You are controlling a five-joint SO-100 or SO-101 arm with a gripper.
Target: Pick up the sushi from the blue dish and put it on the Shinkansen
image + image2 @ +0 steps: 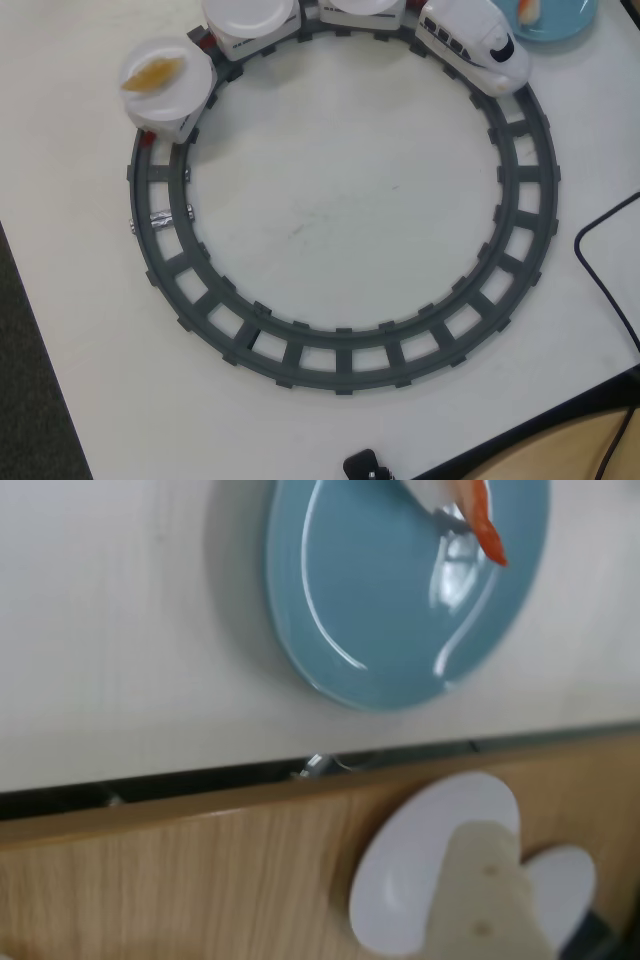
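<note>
gripper (pixel 470 900) sits closest in the wrist view, blurry white fingers over the wooden surface past the table edge, honestly can't tell if it's clenched or not. the blue dish (pixel 390 610) is by that edge with the sushi (pixel 478 515) on it. the shinkansen (pixel 475 42) sits on the track (pixel 340 355) near the dish (pixel 560 22), its rear plate (pixel 165 85) already carrying a piece.

The white bench (pixel 340 210) lies bare inside the dark grey plastic ring track (pixel 350 358), giving open room there. Along the top of the overhead view the white toy bullet train (pixel 478 42) and its round white plates (pixel 165 82) crowd the rail, with the glossy light-blue dish (pixel 560 22) just beside the train's nose. A black cable (pixel 605 275) crosses the bench right of the ring.
</note>
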